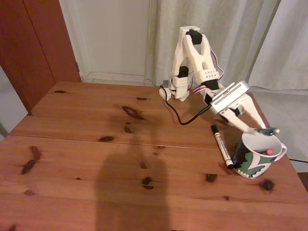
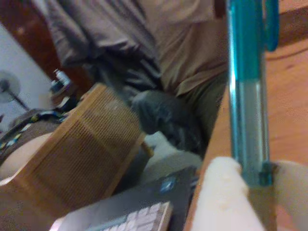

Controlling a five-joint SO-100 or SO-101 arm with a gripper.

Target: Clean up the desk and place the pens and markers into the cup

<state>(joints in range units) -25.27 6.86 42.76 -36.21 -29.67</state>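
Pinching the translucent green pen (image 2: 248,96) between its two white fingertips (image 2: 219,192), the white two-finger gripper (image 1: 258,129) is hovering at the right of the fixed view, jaws clenched on the pen just above the rim of the white ceramic mug (image 1: 260,156) with the dark green, black and white pattern. The pen (image 1: 266,130) is lying nearly level there. Inside the mug, a red-pink pen end (image 1: 270,151) is showing. The thicker white marker (image 1: 222,146) with black caps is lying on the reddish-brown pine tabletop (image 1: 96,144), just left of the mug. In the wrist view, a person's beige shirt (image 2: 192,53) is occupying the upper centre.
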